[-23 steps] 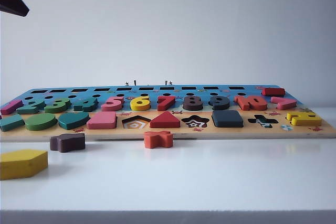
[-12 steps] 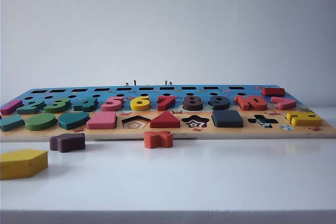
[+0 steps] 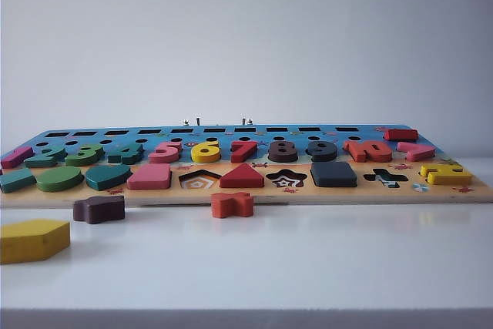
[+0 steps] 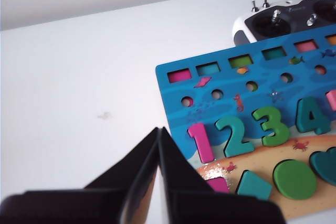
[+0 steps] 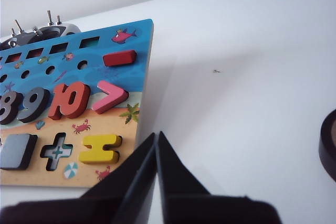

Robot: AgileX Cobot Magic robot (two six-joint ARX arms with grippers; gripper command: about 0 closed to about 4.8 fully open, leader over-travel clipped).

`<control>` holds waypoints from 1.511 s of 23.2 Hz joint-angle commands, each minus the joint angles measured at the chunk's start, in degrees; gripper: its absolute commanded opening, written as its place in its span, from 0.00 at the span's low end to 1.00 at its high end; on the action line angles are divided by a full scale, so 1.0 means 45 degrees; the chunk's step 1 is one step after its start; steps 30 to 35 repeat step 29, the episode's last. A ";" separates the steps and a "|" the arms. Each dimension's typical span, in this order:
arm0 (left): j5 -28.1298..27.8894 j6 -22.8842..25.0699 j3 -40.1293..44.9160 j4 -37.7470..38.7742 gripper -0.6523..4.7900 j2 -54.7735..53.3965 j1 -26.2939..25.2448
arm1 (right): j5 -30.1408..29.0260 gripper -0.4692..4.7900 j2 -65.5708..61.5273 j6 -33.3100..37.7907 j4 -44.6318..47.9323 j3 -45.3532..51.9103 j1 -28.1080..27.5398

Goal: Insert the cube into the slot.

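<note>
A: Which step is in hand?

B: By the look of it, the last. The cube (image 3: pixel 333 174) sits flush in the slot of the puzzle board (image 3: pixel 246 194), which hides the recess floor. Nothing seems left but to stay clear.

A: And the claws?

B: The left gripper (image 4: pixel 158 145) is closed, holding nothing, above the board's corner by the pink 1 (image 4: pixel 201 142); the cube is out of its sight. The right gripper (image 5: pixel 156 148) is pinched shut and empty too, raised off the board's end; the cube (image 5: pixel 17 151) lies past the cross recess (image 5: pixel 56 151) from its tips.
</note>
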State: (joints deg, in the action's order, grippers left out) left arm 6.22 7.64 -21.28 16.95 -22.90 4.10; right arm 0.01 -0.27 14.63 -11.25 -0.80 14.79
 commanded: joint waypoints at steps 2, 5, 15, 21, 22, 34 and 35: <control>-0.0923 -0.0170 0.0748 -0.0185 0.15 0.0816 -0.0015 | 0.0117 0.08 0.0024 -0.0670 0.0126 0.0073 0.0019; -0.1681 -0.0656 0.1253 -0.0180 0.15 0.1375 -0.0019 | 0.0291 0.08 0.0024 -0.0695 0.0107 0.0073 0.0019; -0.1821 -0.1520 0.2157 -0.0189 0.15 0.2123 -0.0019 | 0.0291 0.08 0.0024 -0.0699 0.0107 0.0073 0.0019; -0.1826 -0.1515 0.2710 -0.0432 0.15 0.2613 -0.0019 | 0.0291 0.08 0.0024 -0.0695 0.0102 0.0073 0.0019; -0.1826 -0.1515 0.2769 -0.0452 0.15 0.2691 -0.0019 | 0.0291 0.08 0.0024 -0.0695 0.0102 0.0073 0.0019; -0.1821 -0.1515 0.3143 -0.0466 0.15 0.3206 -0.0024 | 0.0889 0.08 0.0024 -0.2574 0.0078 0.0073 0.0000; -0.1821 -0.1515 0.3143 -0.0466 0.15 0.3206 -0.0024 | 0.0889 0.08 0.0024 -0.2574 0.0078 0.0073 0.0000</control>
